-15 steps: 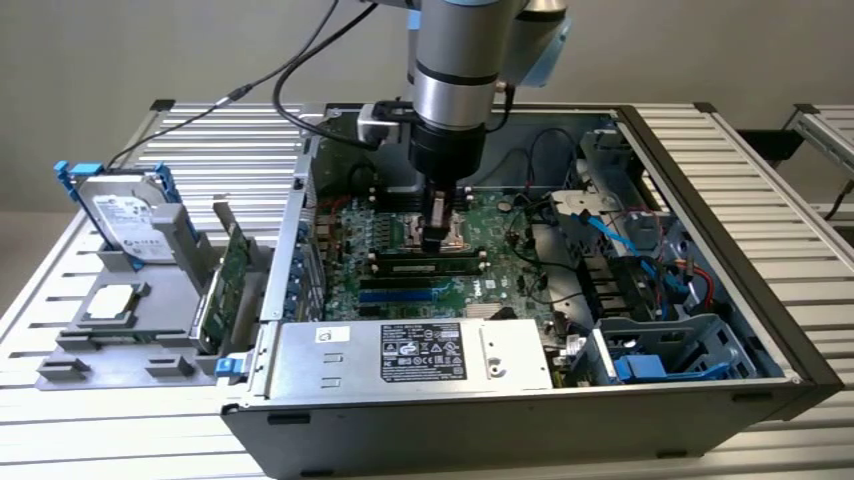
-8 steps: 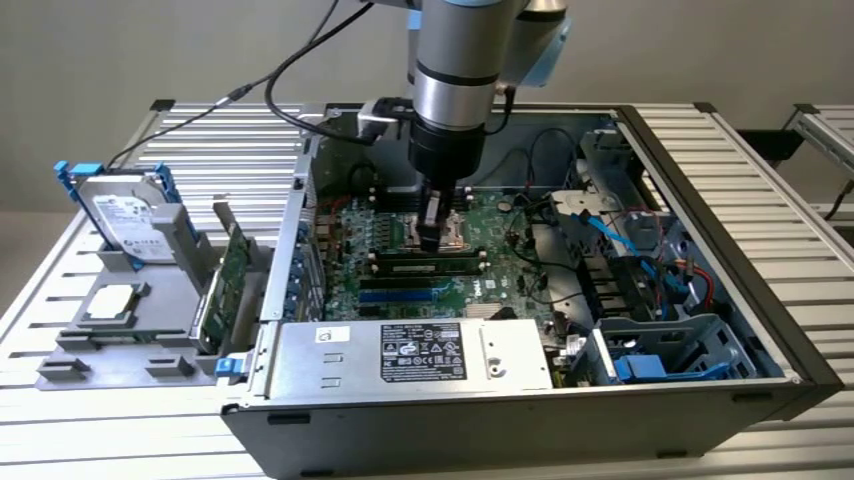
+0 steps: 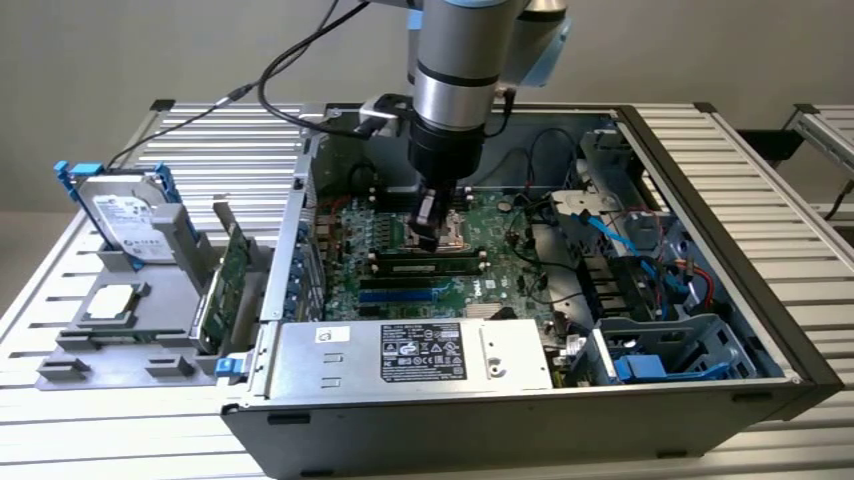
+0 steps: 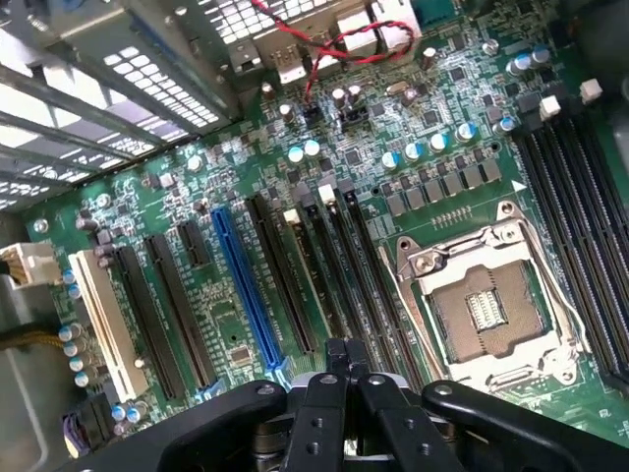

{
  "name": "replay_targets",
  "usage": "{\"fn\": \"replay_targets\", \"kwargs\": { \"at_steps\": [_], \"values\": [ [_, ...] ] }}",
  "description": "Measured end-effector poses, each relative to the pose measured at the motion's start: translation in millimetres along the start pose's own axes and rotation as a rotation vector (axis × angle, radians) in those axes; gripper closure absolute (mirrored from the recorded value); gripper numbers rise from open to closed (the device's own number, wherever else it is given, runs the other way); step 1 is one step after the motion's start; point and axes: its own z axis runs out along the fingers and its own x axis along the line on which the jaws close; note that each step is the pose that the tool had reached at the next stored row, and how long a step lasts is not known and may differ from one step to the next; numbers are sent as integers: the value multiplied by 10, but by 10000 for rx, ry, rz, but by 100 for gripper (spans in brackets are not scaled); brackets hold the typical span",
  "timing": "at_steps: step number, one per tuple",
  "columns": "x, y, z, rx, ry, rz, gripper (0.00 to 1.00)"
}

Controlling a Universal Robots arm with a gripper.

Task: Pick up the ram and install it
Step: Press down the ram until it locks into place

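PSU (image 3: 414, 352) at the front of the open case (image 3: 747, 330); behind it the motherboard (image 3: 487, 285). The ram (image 3: 427, 266) lies lengthwise in a slot just past the blue slots and looks seated, though I can't tell if it is fully in. Gripper (image 3: 427, 238) (image 4: 344, 362) hangs just above and behind the ram, fingers pressed together, holding nothing, next to the bare CPU socket (image 4: 486, 305). Outside the case, on the exterior view's left, a green card (image 3: 230, 280) and a hard drive (image 3: 127, 215) stand in a grey holder (image 3: 94, 355)
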Motion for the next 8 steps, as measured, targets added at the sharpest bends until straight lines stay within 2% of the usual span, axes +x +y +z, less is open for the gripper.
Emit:
{"fn": "replay_targets", "kwargs": {
  "at_steps": [8],
  "values": [
    [0,0,0,-110,-72,1312,89]
  ]
}}
